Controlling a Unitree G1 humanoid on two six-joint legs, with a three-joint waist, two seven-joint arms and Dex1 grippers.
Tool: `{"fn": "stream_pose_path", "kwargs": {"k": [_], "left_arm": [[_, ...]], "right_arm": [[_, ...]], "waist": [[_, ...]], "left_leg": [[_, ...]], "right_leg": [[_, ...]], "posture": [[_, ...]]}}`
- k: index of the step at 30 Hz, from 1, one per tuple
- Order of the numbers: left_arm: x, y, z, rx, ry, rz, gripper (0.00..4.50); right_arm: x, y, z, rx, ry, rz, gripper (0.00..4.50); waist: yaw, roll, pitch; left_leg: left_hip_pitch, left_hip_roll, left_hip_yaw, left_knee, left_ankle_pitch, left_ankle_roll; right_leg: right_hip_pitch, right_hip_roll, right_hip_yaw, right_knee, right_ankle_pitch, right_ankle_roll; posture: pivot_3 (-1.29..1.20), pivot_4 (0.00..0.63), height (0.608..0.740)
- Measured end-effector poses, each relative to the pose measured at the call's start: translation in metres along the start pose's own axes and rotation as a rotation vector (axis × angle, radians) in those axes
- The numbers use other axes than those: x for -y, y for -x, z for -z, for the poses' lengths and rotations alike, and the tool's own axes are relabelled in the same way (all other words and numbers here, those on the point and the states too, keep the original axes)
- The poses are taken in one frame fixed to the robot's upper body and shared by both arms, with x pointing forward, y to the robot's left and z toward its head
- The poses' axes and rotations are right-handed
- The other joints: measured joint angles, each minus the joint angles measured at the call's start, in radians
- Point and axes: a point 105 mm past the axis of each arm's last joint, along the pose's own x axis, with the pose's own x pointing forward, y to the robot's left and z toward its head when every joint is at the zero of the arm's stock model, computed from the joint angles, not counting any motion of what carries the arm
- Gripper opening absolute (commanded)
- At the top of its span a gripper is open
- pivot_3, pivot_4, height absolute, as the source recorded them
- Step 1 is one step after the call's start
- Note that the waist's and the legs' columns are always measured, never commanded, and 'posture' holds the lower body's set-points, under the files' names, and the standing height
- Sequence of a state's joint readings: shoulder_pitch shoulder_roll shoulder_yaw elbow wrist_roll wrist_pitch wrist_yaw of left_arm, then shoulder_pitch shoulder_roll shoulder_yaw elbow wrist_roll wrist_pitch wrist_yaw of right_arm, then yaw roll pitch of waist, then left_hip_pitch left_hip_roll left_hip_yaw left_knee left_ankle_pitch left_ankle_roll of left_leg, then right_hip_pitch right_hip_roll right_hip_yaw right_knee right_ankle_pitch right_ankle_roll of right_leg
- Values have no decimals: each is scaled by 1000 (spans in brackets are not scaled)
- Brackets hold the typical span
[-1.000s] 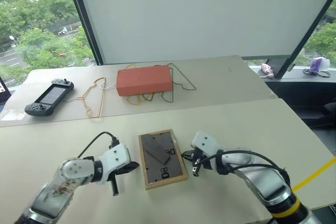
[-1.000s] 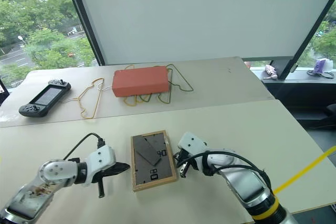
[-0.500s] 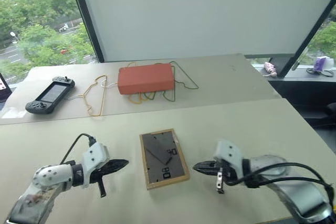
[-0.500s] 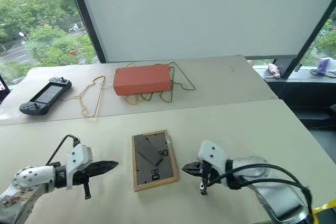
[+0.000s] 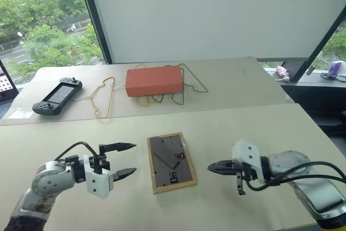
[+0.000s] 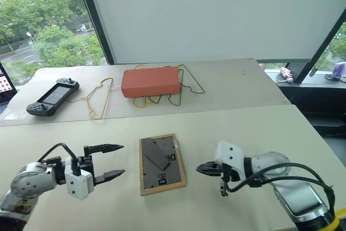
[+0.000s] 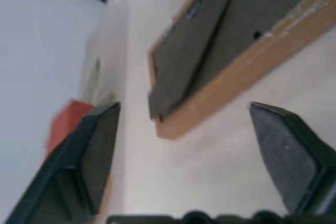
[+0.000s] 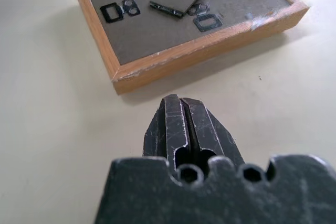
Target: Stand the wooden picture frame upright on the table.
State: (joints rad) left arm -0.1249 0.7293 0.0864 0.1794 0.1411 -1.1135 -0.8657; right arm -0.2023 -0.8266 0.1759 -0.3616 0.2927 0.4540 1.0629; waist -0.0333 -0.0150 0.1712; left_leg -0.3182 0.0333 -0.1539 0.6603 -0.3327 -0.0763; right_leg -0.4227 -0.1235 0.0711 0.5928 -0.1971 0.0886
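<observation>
The wooden picture frame lies flat on the table, face down. Its dark grey back and folded stand face up. My left gripper hovers just left of the frame, open, one finger above the other, nothing between them. In the left wrist view the frame's corner lies a short way ahead of the spread fingers. My right gripper is shut and empty. Its tip points at the frame's right edge from a short gap away. The right wrist view shows the frame just beyond that shut tip.
An orange-red box rests on several wire hangers on the far table. A black game console lies at the far left. A seam runs between the two tabletops. The near table's right edge drops off at the right.
My left gripper has opened and rolled so its fingers stand one over the other, rising slightly. My right gripper has drawn back to the right, away from the frame. The frame has not moved.
</observation>
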Motion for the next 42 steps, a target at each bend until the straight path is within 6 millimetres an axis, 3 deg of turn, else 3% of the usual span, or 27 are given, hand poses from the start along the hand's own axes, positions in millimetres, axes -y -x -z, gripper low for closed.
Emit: {"fn": "stream_pose_path", "kwargs": {"k": [3,6,12,18,23,28,34,42], "left_arm": [[13,-9,-3,72,-50,9,4351],[20,-21,-6,135,-98,12,4351],[33,-27,-7,185,-100,42,4351],[35,-20,-5,193,-108,55,4351],[37,-21,-4,191,-110,64,4351],[37,-18,-3,200,-115,84,4351],[39,-3,-1,198,-116,121,4351],[38,-7,0,192,-166,129,4351]], "right_arm": [[8,-9,13,-68,-120,-15,0],[14,-17,6,-76,-201,-31,0],[5,-28,-8,-40,-246,-92,0],[-4,-33,-22,-29,-248,-109,0],[0,-36,-29,-19,-258,-68,0],[-1,-38,-26,-27,-272,-64,0],[-18,-44,-13,-62,-286,-128,0],[-29,-44,-15,-52,-275,-175,0]], "waist": [[-4,0,0],[-6,0,0],[-8,1,0],[-13,1,-1],[-12,4,-2],[-15,5,-3],[-16,5,-2],[-9,7,-3]], "left_leg": [[0,0,0,0,0,-1],[0,0,0,0,3,-5],[0,0,-1,0,3,-5],[1,0,-1,0,3,-5],[1,0,-1,0,2,-4],[2,0,-1,0,2,-4],[1,0,-1,-1,2,-4],[2,0,-1,-1,3,-6]], "right_leg": [[0,0,0,0,0,0],[0,0,0,1,1,1],[-1,0,0,1,1,2],[-1,0,0,2,1,2],[0,0,0,2,2,2],[0,0,0,3,3,2],[-1,0,0,2,2,2],[1,0,0,2,3,2]], "posture": [[0,150,740],[0,150,740],[0,150,740],[0,150,740],[0,150,740],[0,150,740],[0,150,740],[0,150,740]]}}
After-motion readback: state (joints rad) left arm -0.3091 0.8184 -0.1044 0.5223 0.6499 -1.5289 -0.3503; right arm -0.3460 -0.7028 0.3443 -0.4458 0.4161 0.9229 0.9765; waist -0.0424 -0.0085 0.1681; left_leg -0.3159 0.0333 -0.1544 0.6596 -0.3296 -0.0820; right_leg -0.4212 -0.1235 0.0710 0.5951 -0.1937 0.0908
